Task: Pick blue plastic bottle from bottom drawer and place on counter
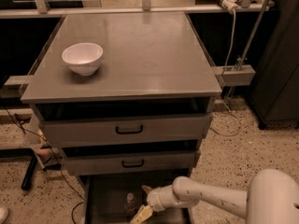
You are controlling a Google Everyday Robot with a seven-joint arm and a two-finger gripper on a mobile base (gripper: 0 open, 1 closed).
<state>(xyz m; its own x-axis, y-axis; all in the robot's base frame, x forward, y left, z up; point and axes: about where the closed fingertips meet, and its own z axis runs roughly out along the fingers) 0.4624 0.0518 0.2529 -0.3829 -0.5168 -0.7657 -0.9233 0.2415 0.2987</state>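
The small clear plastic bottle (129, 202) with a white cap stands upright on the floor of the open bottom drawer (105, 197). My gripper (143, 201) is low inside that drawer, just right of the bottle. It is open, with one yellowish fingertip (146, 189) behind and one (141, 214) in front, apart from the bottle. The white arm comes in from the lower right. The grey counter (149, 55) lies above and holds only a white bowl (82, 57) at its left.
Two grey drawer fronts with black handles (129, 130) (132, 163) overhang the bottom drawer, the upper one slightly open. Cables and a dark post lie on the floor at the left (29, 171). A dark cabinet (280, 69) stands at the right.
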